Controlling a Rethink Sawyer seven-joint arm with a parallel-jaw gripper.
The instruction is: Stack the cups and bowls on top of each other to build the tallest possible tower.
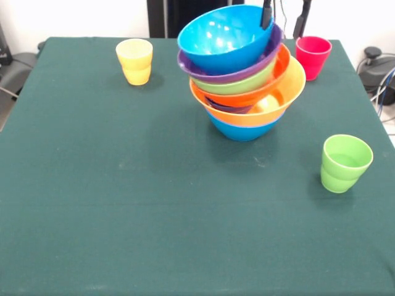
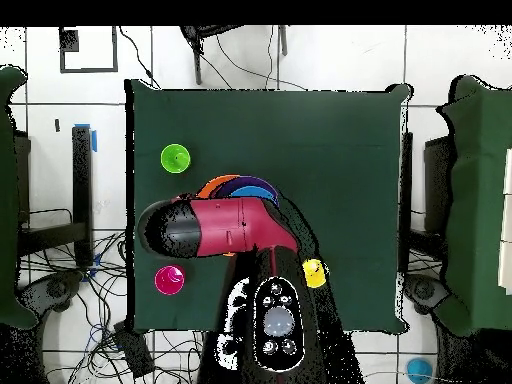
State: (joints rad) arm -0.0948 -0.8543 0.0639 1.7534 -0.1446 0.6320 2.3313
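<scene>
Gripper (image 1: 285,17) up at the far edge, over the right side of the tower (image 1: 244,74). Two dark fingers (image 1: 267,15) apart, open wide. Left finger dips just inside the rim of the top blue bowl (image 1: 225,38); right finger hangs clear, above the red-pink cup (image 1: 313,57). Can't tell if that finger touches the bowl. Nothing held.

Tower sits far and a bit right of the middle of the green table (image 1: 154,203), leaning left. From the top: blue bowl, purple bowl (image 1: 247,73), lime green bowl (image 1: 247,84), orange-red bowl (image 1: 259,94), small dark purple bowl, big yellow-orange bowl (image 1: 278,102), blue bowl at the bottom (image 1: 242,131).

Yellow cup (image 1: 135,60) stands far left. Light green cup (image 1: 344,163) stands near right, well apart from the tower.

From overhead, red arm (image 2: 225,228) covers most of the tower.
</scene>
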